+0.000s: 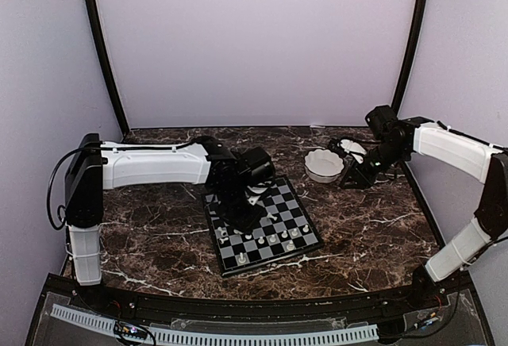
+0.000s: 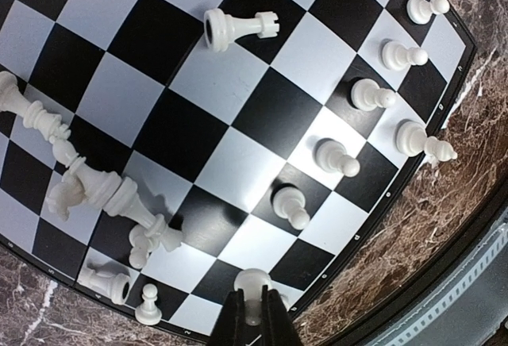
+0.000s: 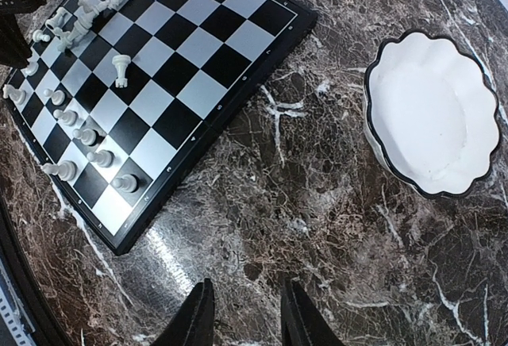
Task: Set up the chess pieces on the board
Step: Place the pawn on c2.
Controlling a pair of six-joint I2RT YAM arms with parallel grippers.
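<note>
Resembled robot lab test booth: plain lilac backdrop (image 1: 254, 36) behind jaws, black frame poles (image 1: 103, 52) flanking, marble-look table (image 1: 159, 227) beneath, cable track (image 1: 214, 335) nearside.

There is one board (image 1: 295, 203), one bowl (image 1: 324, 174) and two grippers, the left gripper (image 2: 252, 310) and the right gripper (image 3: 244, 314). Of small pieces I count seven pawns (image 2: 336, 158): five stand in a loose row, a sixth pawn (image 2: 148, 305) stands at the board's corner, and one held pawn (image 2: 252, 282) is between the fingers of the left gripper. There is also one rook (image 2: 238, 27) alone, and most of the bigger pieces (image 2: 95, 187) lie together in one heap, at least five, but the exact number I cannot tell.
</note>
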